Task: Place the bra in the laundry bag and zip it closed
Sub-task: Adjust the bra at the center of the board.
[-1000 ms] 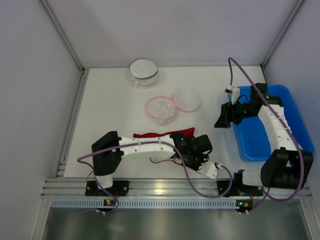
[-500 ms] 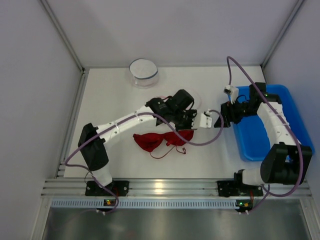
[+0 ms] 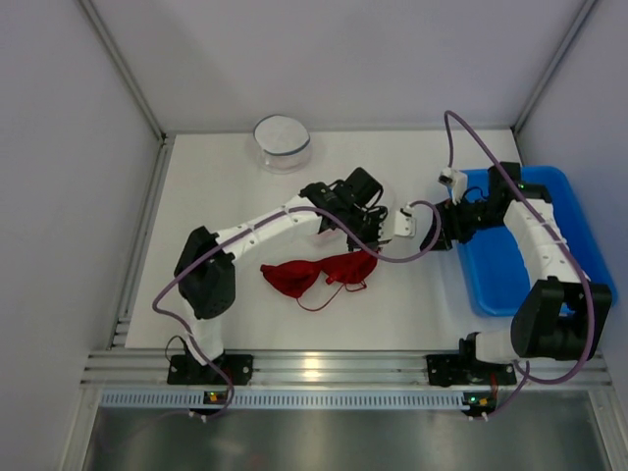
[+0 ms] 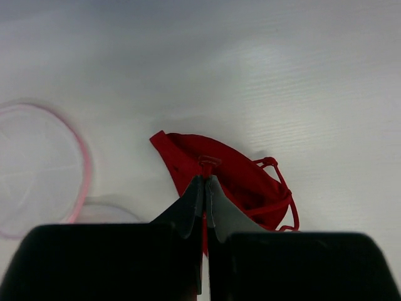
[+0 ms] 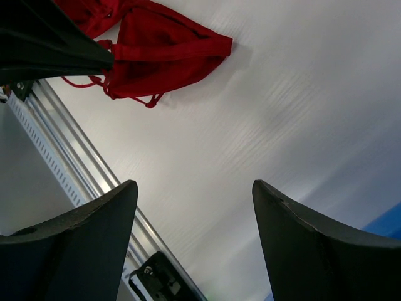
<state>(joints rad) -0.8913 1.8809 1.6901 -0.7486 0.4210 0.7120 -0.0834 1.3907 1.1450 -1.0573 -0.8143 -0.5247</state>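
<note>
Left arm point(image 3: 260, 231), right arm point(image 3: 543, 247): white link shells, black joints. Purple cables point(image 3: 447, 132) looping. Gripper fingers point(image 5: 307, 251) dark, wedge-shaped.

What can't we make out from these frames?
- Laundry bag: the left arm covers nearly all of it in the top view, and the left wrist view crops and blurs it. Zipper state unreadable.
- Bra strap: the left gripper hides how much is pinched.
- Blue bin: the right arm covers part of its inside in the top view.

bra point(image 3: 319, 274): 1 | laundry bag point(image 4: 37, 169): 1 | white container point(image 3: 282, 142): 1 | blue bin point(image 3: 496, 280): 1 | robot arms point(image 3: 265, 228): 2
</note>
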